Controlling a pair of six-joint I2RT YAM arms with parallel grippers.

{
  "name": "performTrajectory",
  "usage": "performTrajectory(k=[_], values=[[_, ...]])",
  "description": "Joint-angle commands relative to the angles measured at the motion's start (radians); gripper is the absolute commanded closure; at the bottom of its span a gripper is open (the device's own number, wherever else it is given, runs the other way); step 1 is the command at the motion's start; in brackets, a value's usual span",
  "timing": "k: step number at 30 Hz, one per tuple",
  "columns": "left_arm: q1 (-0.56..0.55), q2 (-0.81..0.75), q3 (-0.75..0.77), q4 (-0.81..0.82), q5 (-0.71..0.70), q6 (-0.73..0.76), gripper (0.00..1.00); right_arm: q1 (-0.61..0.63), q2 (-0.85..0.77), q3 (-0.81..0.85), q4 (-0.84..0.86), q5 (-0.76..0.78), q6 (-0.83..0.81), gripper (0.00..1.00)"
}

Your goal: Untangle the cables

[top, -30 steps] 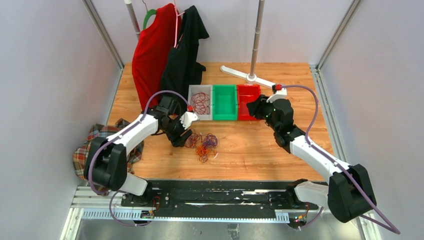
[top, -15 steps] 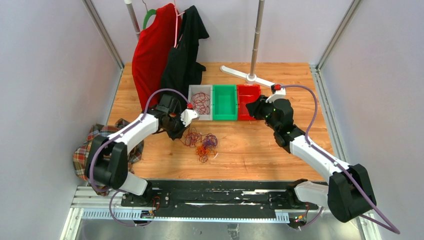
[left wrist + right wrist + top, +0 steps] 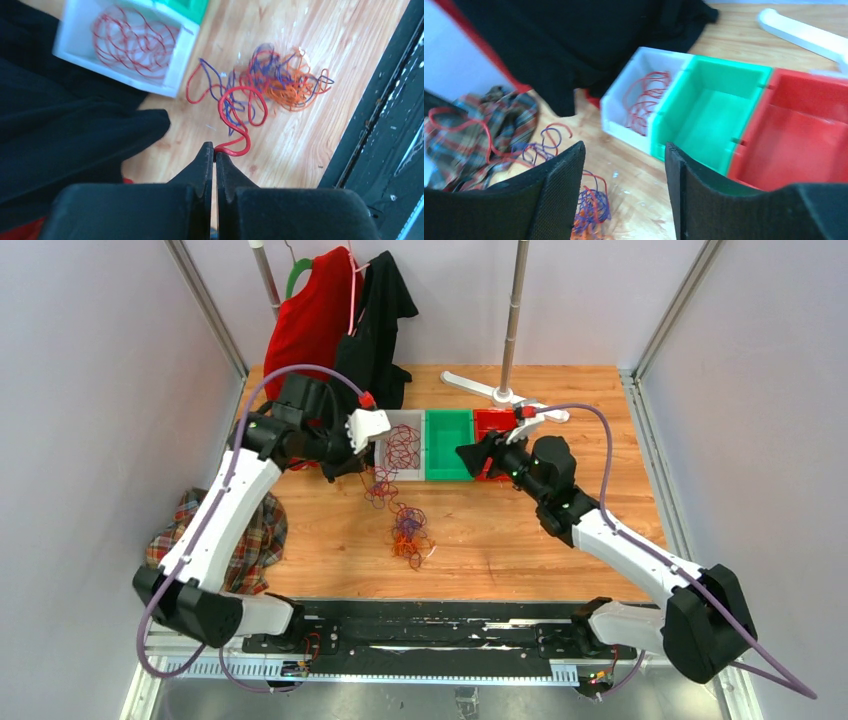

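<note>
The cables (image 3: 408,536) lie as a tangle of red, orange and purple wire on the wooden table in front of the bins. My left gripper (image 3: 350,466) is raised at the back left, shut on a red cable (image 3: 234,119). The tips (image 3: 215,148) pinch its end, and the strand trails down into the tangle (image 3: 280,82). Over the front of the green bin my right gripper (image 3: 468,456) hangs open and empty. In the right wrist view the right gripper (image 3: 624,150) has the tangle (image 3: 591,210) below its left finger.
A white bin (image 3: 385,472) holding loose red cables, a green bin (image 3: 449,476) and a red bin (image 3: 497,421) stand in a row. Red and black garments (image 3: 340,350) hang at the back left. A plaid cloth (image 3: 190,530) lies at the left, a white stand base (image 3: 480,388) behind.
My left gripper shut on a red cable and rose toward the back left, drawing a strand out of the tangle. My right gripper swung left over the green bin and opened wider.
</note>
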Motion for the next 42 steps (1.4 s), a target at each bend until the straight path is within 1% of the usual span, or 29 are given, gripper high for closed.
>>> performTrajectory(k=[1, 4, 6, 11, 18, 21, 25, 27, 30, 35, 38, 42], values=[[-0.011, -0.081, 0.128, -0.102, 0.092, -0.013, 1.0, 0.098, -0.009, 0.069, 0.077, -0.079, -0.093, 0.38], [-0.048, -0.086, 0.172, -0.1, 0.095, -0.034, 1.0, 0.147, -0.022, 0.084, 0.12, -0.132, -0.09, 0.33], [-0.073, -0.079, 0.182, -0.101, 0.083, -0.056, 1.0, 0.19, -0.032, 0.093, 0.15, -0.151, -0.096, 0.31], [-0.111, -0.053, 0.177, -0.101, 0.043, -0.092, 0.99, 0.287, -0.041, 0.132, 0.161, -0.172, -0.114, 0.3], [-0.112, -0.028, 0.235, -0.1, 0.026, -0.151, 1.0, 0.367, 0.048, 0.193, 0.151, -0.205, -0.134, 0.3], [-0.113, -0.034, 0.242, -0.099, 0.03, -0.161, 0.99, 0.386, 0.091, 0.21, 0.142, -0.178, -0.153, 0.32], [-0.116, -0.046, 0.248, -0.099, 0.042, -0.182, 1.0, 0.397, 0.146, 0.243, 0.105, -0.076, -0.186, 0.38], [-0.119, -0.053, 0.252, -0.1, 0.047, -0.193, 1.0, 0.398, 0.169, 0.253, 0.106, -0.018, -0.187, 0.41], [-0.123, -0.06, 0.256, -0.101, 0.062, -0.205, 0.99, 0.399, 0.194, 0.257, 0.14, 0.026, -0.189, 0.44], [-0.125, -0.047, 0.279, -0.101, 0.102, -0.247, 0.99, 0.409, 0.244, 0.274, 0.172, 0.095, -0.191, 0.45], [-0.127, -0.036, 0.302, -0.1, 0.148, -0.257, 1.0, 0.418, 0.274, 0.268, 0.221, 0.116, -0.177, 0.45], [-0.127, -0.011, 0.36, -0.099, 0.194, -0.266, 0.99, 0.425, 0.324, 0.248, 0.293, 0.105, -0.125, 0.44]])
